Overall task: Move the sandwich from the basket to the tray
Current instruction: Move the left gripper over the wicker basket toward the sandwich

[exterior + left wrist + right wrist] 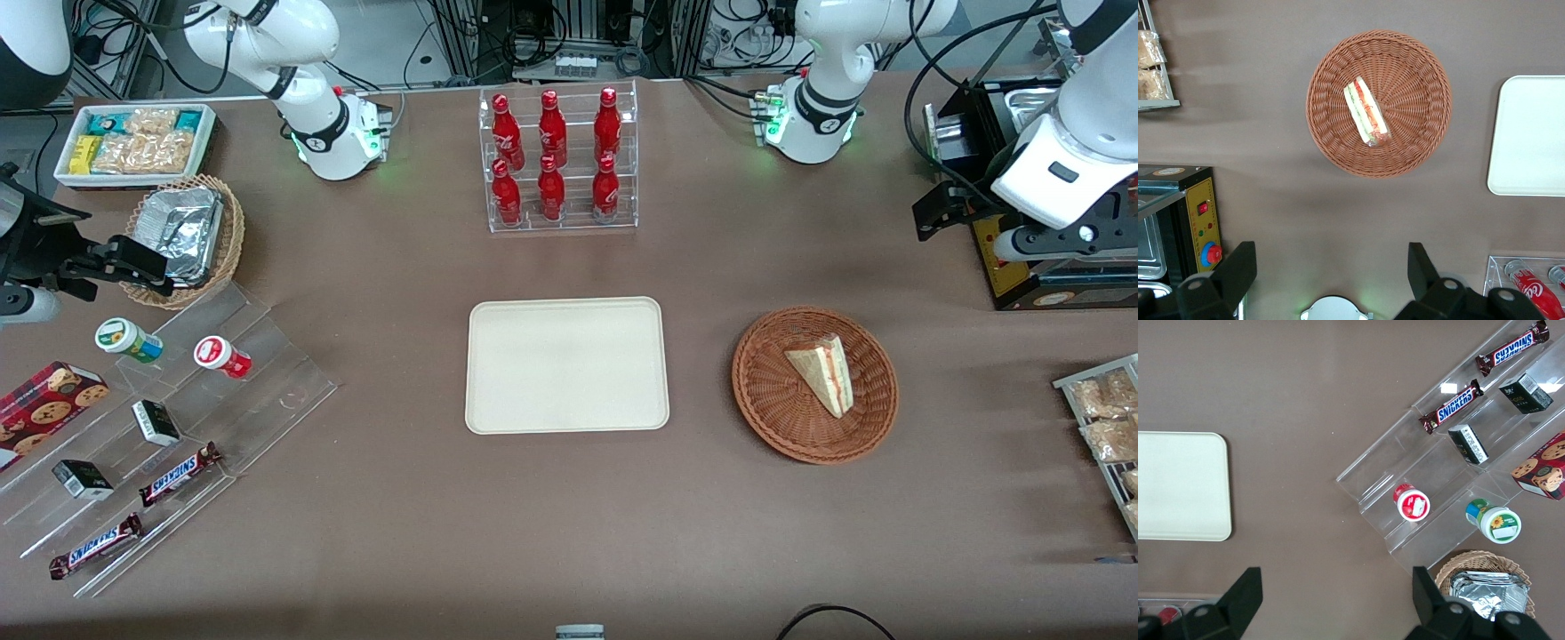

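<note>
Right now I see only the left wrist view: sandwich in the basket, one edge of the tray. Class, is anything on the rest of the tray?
Observer: No; the front view shows the whole tray with nothing on it.
Operator: What stands near it?
Observer: A rack of six red bottles, farther from the front camera than the tray.
Operator: And my gripper?
Observer: The gripper, open, hangs beside the black appliance, farther from that camera than the basket.
</note>
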